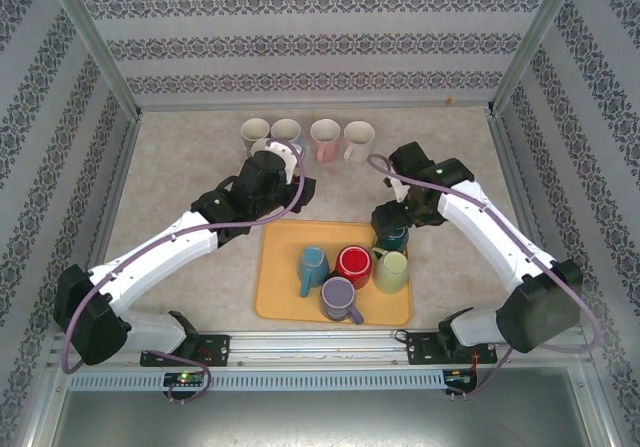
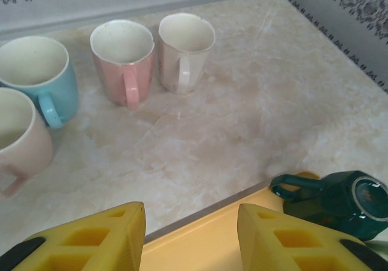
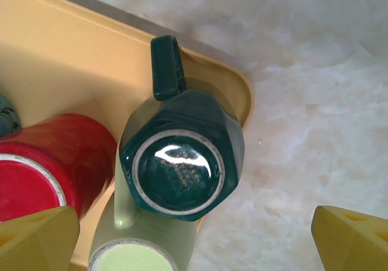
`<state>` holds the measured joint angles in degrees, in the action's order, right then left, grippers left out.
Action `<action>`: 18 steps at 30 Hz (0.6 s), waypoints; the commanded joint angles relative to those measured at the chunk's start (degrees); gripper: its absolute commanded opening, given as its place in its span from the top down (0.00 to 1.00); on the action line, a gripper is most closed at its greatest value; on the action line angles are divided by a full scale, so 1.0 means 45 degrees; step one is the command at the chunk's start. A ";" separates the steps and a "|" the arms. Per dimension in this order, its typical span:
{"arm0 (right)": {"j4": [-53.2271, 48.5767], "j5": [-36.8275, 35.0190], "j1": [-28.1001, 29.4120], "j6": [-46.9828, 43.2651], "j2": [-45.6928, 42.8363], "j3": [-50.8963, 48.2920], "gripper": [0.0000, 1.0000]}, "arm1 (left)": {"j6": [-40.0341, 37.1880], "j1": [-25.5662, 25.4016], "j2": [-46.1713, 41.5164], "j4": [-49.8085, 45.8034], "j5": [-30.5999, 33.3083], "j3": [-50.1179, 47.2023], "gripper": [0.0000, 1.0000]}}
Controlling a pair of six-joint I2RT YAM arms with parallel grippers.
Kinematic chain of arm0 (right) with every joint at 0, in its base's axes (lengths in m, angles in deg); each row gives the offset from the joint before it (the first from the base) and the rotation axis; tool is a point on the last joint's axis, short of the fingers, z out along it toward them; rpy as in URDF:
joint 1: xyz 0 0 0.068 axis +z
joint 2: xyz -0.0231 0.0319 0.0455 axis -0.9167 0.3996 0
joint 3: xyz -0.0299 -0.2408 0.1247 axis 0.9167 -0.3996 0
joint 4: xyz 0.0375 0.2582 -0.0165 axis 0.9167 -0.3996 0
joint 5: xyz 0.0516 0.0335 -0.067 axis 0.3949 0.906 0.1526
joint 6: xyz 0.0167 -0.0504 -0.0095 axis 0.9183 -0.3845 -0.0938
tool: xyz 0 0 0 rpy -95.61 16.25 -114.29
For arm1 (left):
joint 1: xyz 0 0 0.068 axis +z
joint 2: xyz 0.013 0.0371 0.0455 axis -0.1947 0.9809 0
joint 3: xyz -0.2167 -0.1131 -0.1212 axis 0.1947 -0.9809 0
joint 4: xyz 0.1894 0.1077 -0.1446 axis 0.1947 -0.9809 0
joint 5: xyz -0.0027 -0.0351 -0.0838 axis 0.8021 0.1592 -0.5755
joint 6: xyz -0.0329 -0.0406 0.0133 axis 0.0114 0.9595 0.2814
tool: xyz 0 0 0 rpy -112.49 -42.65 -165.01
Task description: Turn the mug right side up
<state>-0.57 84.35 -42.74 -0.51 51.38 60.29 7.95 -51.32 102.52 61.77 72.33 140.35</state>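
One marbled table [image 1: 180, 157], patterned walls [image 1: 300, 47].

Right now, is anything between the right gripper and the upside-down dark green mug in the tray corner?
Nothing visible. The right gripper hangs open directly over the dark green mug, which sits base up. The red mug and pale green mug sit close beside it on the tray, so finger room there looks tight.

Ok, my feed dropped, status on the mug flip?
Left gripper open, empty. Right gripper open over dark green mug, upside down at tray corner. Red mug, pale green mug crowd it.
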 commanded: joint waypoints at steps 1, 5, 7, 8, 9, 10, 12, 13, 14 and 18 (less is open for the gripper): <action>-0.0200 0.0224 -0.0184 -0.0738 0.0488 0.0248 0.02 | -0.0153 0.0131 -0.0514 0.0892 -0.0364 -0.0149 0.55; -0.0072 0.0468 -0.0252 -0.0585 0.0754 0.0003 0.02 | -0.0087 0.0121 -0.0766 0.1052 -0.0350 -0.0276 0.53; 0.0128 0.0536 -0.0313 -0.0489 0.0841 -0.0174 0.02 | -0.0067 0.0121 -0.0801 0.1059 -0.0363 -0.0302 0.54; 0.0197 0.0568 -0.0370 -0.0447 0.0891 -0.0226 0.02 | -0.0076 0.0123 -0.0809 0.1064 -0.0372 -0.0295 0.53; 0.0294 0.0626 -0.0432 -0.0424 0.0955 -0.0283 0.02 | -0.0069 0.0121 -0.0826 0.1075 -0.0361 -0.0301 0.53; 0.0393 0.0686 -0.0489 -0.0391 0.1022 -0.0355 0.02 | -0.0072 0.0116 -0.0845 0.1067 -0.0351 -0.0311 0.54; 0.0568 0.0813 -0.0594 -0.0338 0.1149 -0.0478 0.02 | -0.0058 0.0121 -0.0898 0.1102 -0.0298 -0.0336 0.53; 0.0660 0.0952 -0.0652 -0.0307 0.1215 -0.0542 0.02 | -0.0061 0.0121 -0.0930 0.1104 -0.0259 -0.0356 0.54; 0.0744 0.1093 -0.0668 -0.0273 0.1286 -0.0626 0.02 | -0.0042 0.0121 -0.0952 0.1132 -0.0220 -0.0367 0.54; 0.1123 0.1472 -0.0585 -0.0131 0.1521 -0.1052 0.02 | -0.0149 0.0121 -0.0969 0.1135 -0.0024 -0.0395 0.53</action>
<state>3.19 88.67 -45.34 -1.71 57.43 57.17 7.95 -51.24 99.81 64.53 71.55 139.28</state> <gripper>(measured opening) 0.979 0.465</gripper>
